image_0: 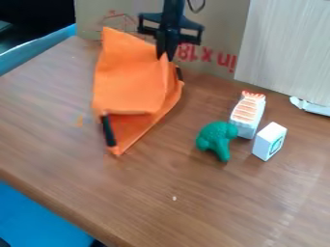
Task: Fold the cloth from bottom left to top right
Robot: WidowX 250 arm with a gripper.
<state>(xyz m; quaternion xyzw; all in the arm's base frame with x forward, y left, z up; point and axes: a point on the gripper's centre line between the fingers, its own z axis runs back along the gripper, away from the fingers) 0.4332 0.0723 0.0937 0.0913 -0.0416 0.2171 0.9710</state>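
Orange cloth (129, 89) on wooden table (245, 207), part folded, upper layer raised to a peak on its right side, lower layer showing at near end. Black strip (108, 130) on cloth's near-left edge, another dark bit (178, 73) at its right edge. Gripper (166, 57) hangs over cloth's far right part, pointing down, clamped on the cloth's raised peak. Right of cloth, apart from it: green toy animal (216, 138), nearest; then white block with orange ridged top (247, 115), just behind toy; then small white box (269, 141), farthest right of the three, dark square mark on its side. Behind cloth: cardboard (219, 29) with red print, upright. Pale panel (283, 48) behind and farther right.
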